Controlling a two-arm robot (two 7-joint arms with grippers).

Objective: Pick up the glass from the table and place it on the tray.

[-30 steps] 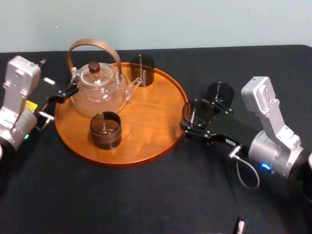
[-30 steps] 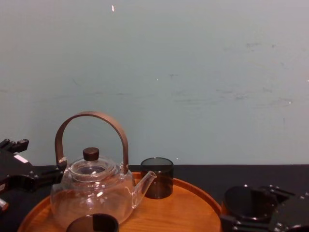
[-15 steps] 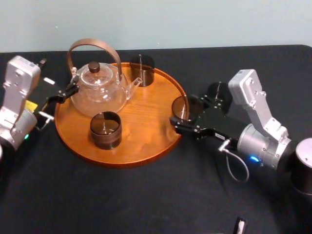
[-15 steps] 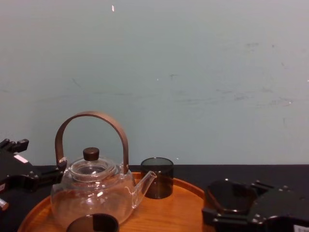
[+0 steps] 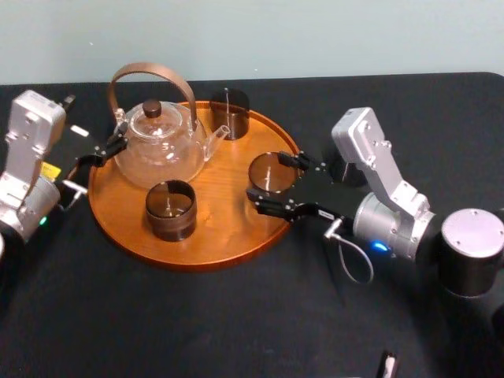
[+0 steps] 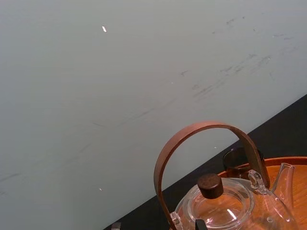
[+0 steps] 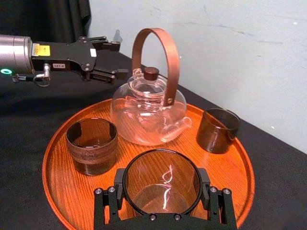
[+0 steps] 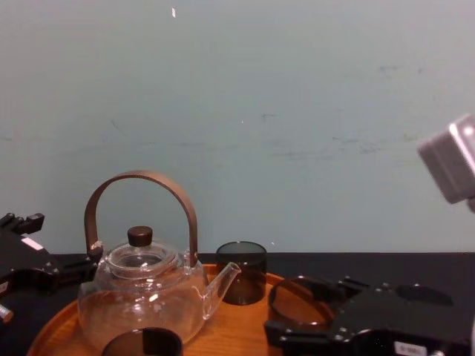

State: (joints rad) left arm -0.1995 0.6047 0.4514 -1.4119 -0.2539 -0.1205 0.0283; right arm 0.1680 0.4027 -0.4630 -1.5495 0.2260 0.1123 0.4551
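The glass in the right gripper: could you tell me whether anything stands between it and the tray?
Nothing visible does. The right gripper holds the glass over bare wood at the tray's right side; the teapot and two dark tumblers stand clear of it.

The silver-grey right arm [image 5: 376, 156] has a black tool [image 5: 266, 178], blue light [image 5: 380, 246] and looped cable [image 5: 342, 256].

Matte black table [image 5: 197, 315] spreads wide under everything, running right back to the pale wall. Sitting flat on it, left of centre and toward the far side, is the big round orange-brown tray [image 5: 228, 213]. Down at the near edge on the right lies a small black-and-white object [image 5: 387, 365], too small to identify.
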